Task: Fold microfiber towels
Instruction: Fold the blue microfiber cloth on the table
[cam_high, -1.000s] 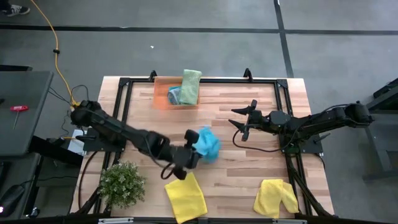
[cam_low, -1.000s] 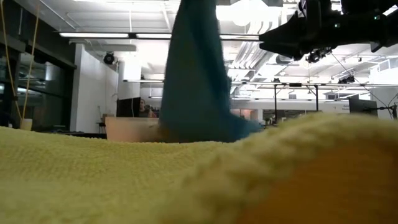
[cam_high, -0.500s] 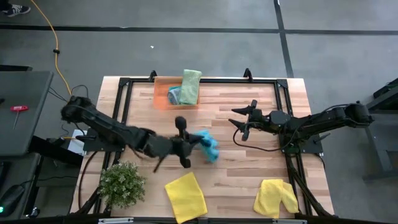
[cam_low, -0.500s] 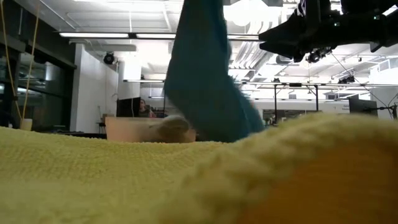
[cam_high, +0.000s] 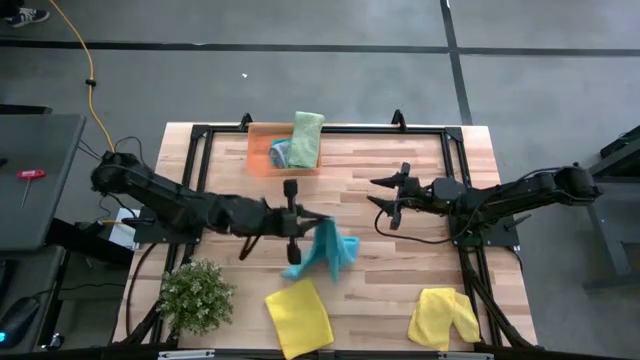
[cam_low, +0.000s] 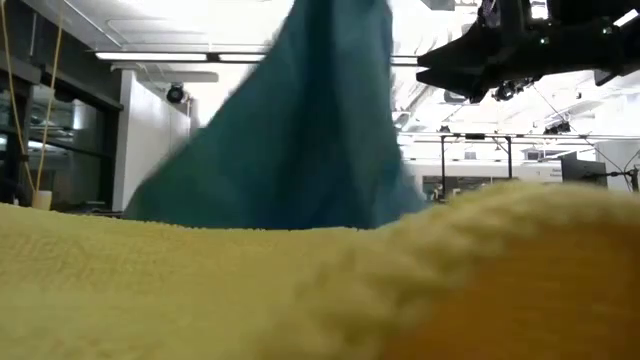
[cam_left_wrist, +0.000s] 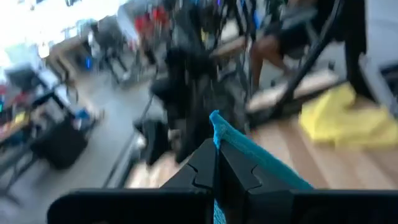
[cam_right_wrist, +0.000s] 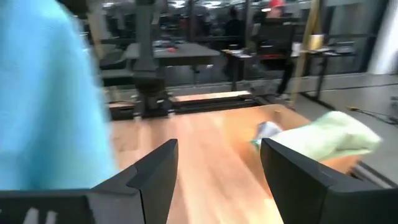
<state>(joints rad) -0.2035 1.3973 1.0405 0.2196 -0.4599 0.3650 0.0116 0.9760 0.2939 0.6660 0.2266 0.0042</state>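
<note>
- Judging progress first: I count the job as early, since only the light green towel (cam_high: 306, 138), lying folded across the orange tray (cam_high: 262, 150), looks finished to me.
- I see something blue-grey (cam_high: 280, 152) inside that tray beside the green one; I cannot tell whether it is a folded towel.
- My left gripper (cam_high: 297, 222) is clamped shut on a corner of the teal towel (cam_high: 325, 250), holding it lifted in front of the tray, over the middle of the table (cam_high: 400, 280); the cloth hangs down from the closed fingers (cam_left_wrist: 211, 171) and fans out, unfolded.
- Two yellow towels are untouched: one yellow towel (cam_high: 298, 316) lies flat at the table's front edge, well in front of the tray, and the other yellow towel (cam_high: 444, 317) sits rumpled towards the front right corner, farther from the tray.
- My left arm reaches high and long from its base at the left, wrist turned so the gripper points towards the right side.
- My right gripper (cam_high: 389, 198) hovers with its fingers (cam_right_wrist: 152, 168) partly open and nothing between them, to the right of the tray and a little in front of it, facing the hanging towel.
- I reckon most of the folding is still ahead: the teal one needs spreading flat, then both yellow ones.
</note>
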